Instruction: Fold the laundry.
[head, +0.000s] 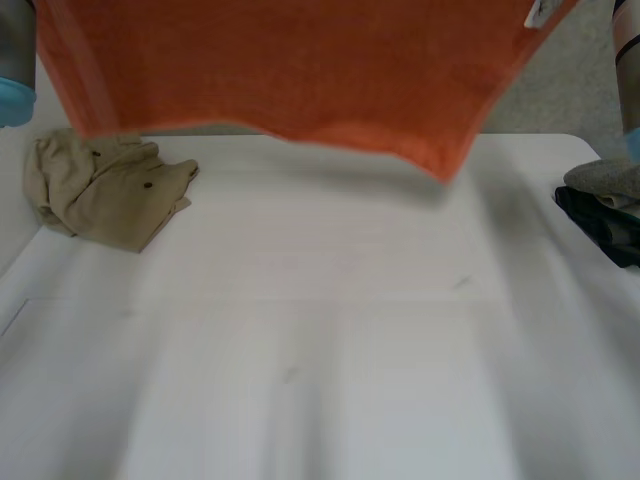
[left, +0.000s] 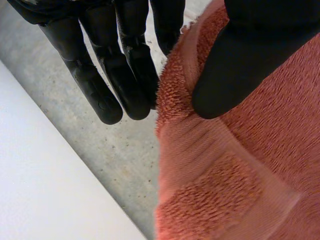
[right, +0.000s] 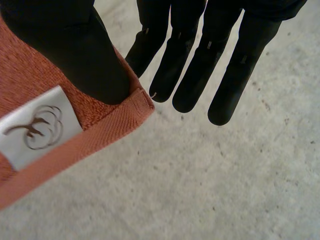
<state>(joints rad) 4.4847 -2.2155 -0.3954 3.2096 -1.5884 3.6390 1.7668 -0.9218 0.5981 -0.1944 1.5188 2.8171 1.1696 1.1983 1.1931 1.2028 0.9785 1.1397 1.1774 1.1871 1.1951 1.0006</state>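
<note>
An orange towel (head: 290, 70) hangs spread wide above the far side of the white table (head: 320, 380), its lower edge sagging toward the right. My left hand (left: 120, 75) pinches one top corner of the towel (left: 240, 165) between its thumb (left: 250, 60) and straight fingers. My right hand (right: 200, 55) holds the other top corner of the towel (right: 30, 85), with the thumb (right: 75, 50) pressing the hem just beside a white label (right: 35, 127). Both arms reach up at the sides of the head view.
A crumpled beige garment (head: 105, 185) lies at the table's back left. A pile of grey and dark clothes (head: 605, 205) sits at the right edge. Grey floor (right: 200, 190) lies below both hands, and the table's edge (left: 45, 190) runs near my left hand.
</note>
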